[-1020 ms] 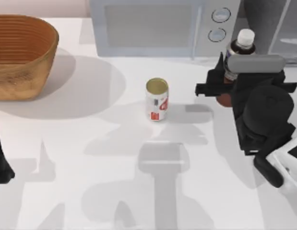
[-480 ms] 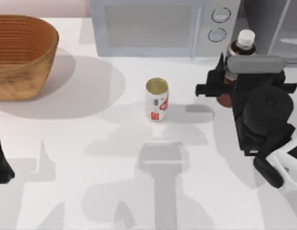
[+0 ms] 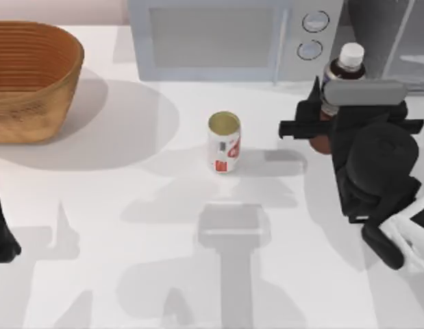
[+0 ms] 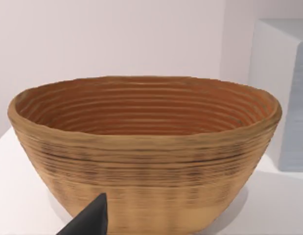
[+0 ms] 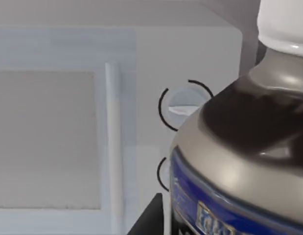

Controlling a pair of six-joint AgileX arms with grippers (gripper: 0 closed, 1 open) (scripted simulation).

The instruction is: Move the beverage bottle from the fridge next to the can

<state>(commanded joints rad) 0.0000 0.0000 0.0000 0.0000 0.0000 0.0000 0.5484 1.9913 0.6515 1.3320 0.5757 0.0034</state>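
- Standing at the table's 2 o'clock edge: beverage bottle (image 3: 338, 86), upright, white cap and dark neck visible, reddish-brown body partly covered by the arm; positioned in front of the microwave's dials and just outside the fridge (image 3: 396, 34).
- Right gripper (image 3: 320, 122): around the bottle's body, fingers pinching it from both sides as far as the top view shows; the right wrist view has the bottle (image 5: 239, 161) pressed up close.
- Can (image 3: 224, 142): white with red markings, gold top, upright near table centre, at 9 o'clock from the bottle and well apart from it.
- Microwave (image 3: 218, 41): at 12 o'clock, door closed.
- Woven basket (image 3: 30, 79): at 10 o'clock, nothing inside.
- Left gripper (image 4: 87, 220): parked at the 8 o'clock edge, facing the basket; finger state cannot be told.
- Progress: bottle appears out of the fridge and grasped; carrying it toward 9 o'clock, setting it beside the can, and releasing remain.
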